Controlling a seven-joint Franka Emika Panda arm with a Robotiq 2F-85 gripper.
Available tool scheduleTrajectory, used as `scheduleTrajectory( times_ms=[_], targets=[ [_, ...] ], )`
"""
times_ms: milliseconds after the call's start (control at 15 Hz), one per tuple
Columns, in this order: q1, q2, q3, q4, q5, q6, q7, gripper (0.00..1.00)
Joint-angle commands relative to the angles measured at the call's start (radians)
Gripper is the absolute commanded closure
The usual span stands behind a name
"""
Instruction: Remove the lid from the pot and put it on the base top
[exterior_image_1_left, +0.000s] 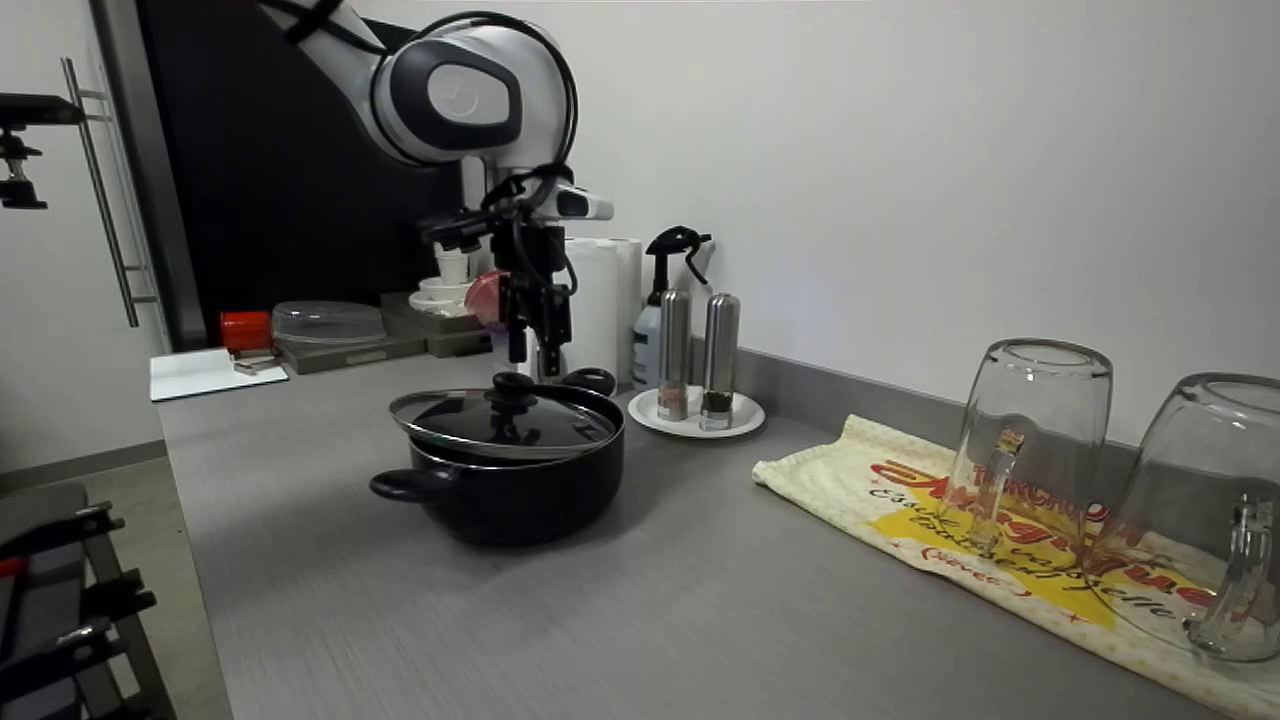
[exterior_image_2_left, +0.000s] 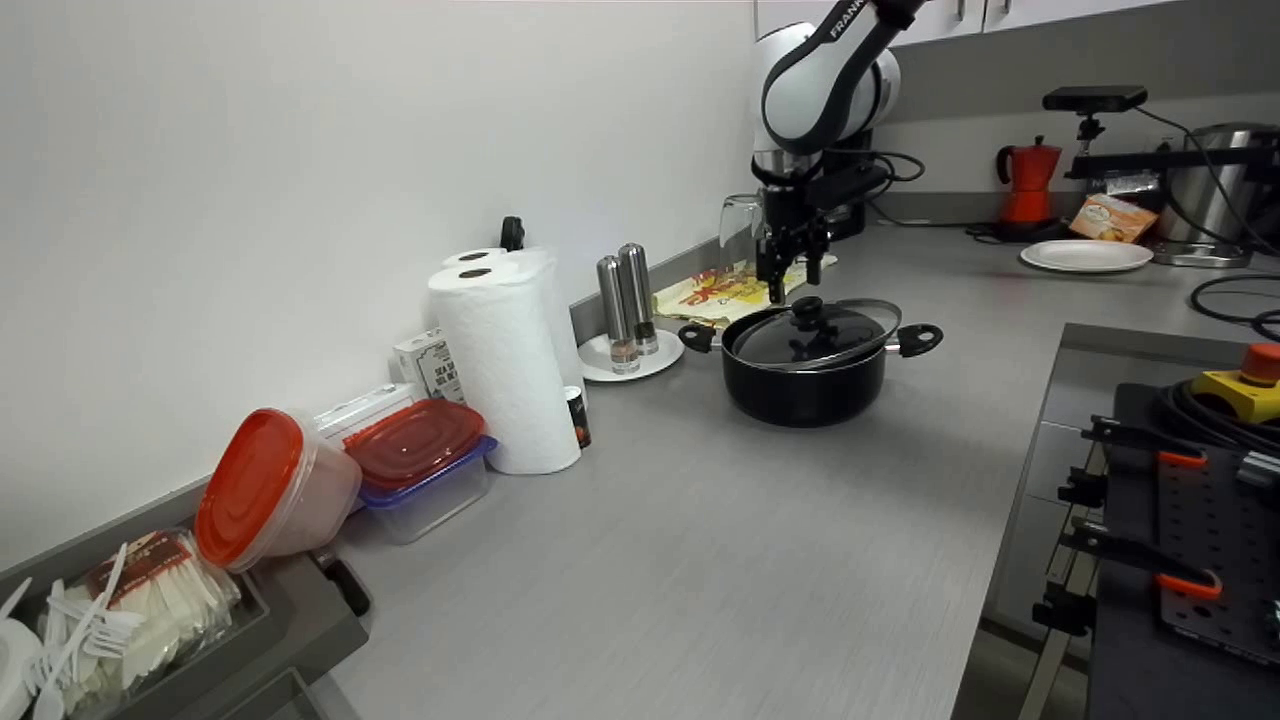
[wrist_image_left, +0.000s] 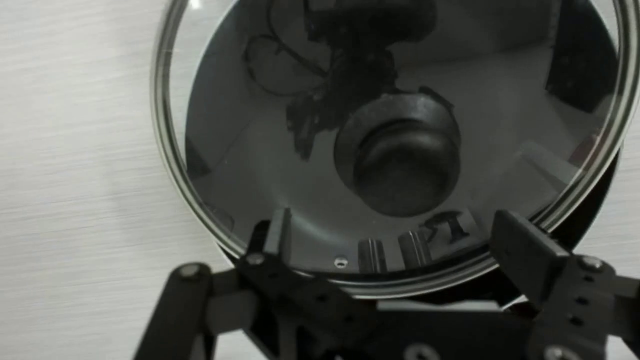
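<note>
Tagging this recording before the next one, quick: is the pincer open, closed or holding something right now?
Black two-fingered pincer: open, holding nothing; it hangs above the round, see-through glass lid.

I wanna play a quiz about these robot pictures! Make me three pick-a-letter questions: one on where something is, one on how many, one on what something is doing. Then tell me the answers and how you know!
1. Where is the glass lid?
A) flat on the counter
B) on the black pot
C) on the floor

2. How many glass mugs stand on the cloth?
A) two
B) four
C) five

3. How are the robot's fingers?
A) shut on a mug
B) shut on the lid
C) open, holding nothing

Answers:
1. B: both exterior views show it resting tilted on top of the pot.
2. A: an exterior view shows a pair of them, upside down.
3. C: the wrist view shows them wide apart, gripping nothing.
</note>
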Motion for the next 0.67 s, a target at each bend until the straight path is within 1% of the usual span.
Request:
scheduleTrajectory(
  times_ms=[0, 600],
  targets=[
    [0.011, 0.067, -0.004, 0.082, 0.000, -0.002, 0.020, 0.00],
    [0.012, 0.093, -0.019, 0.122, -0.019, -0.038, 0.016, 0.00]
  ],
)
